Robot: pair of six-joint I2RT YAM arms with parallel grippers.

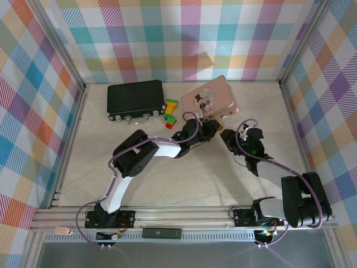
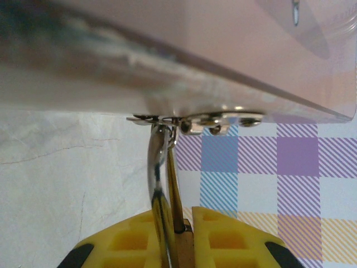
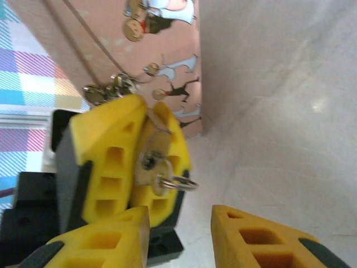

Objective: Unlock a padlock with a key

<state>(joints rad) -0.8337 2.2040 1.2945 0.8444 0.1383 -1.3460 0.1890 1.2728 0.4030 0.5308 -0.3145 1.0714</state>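
Note:
The pink tin box [image 1: 215, 95] lies at the back of the table, and its silver hasp [image 2: 223, 119] hangs over the edge. The padlock's brass body [image 2: 187, 245] is clamped between my left gripper's [image 2: 189, 218] yellow fingers, and its thin silver shackle [image 2: 156, 167] runs up through the hasp. In the right wrist view the padlock [image 3: 151, 161] has a silver key [image 3: 160, 181] stuck in its underside, with a key ring [image 3: 179, 183] dangling from it. My right gripper [image 3: 177, 223] stands open just short of the key and touches nothing. From above, the left gripper [image 1: 211, 129] and the right gripper [image 1: 227, 135] nearly meet beside the tin.
A black case [image 1: 135, 99] lies at the back left. Coloured toy blocks [image 1: 171, 111] sit between it and the tin. Checked walls [image 1: 33, 111] close in the table on three sides. Bare tabletop [image 1: 184, 178] spreads in front of the arms.

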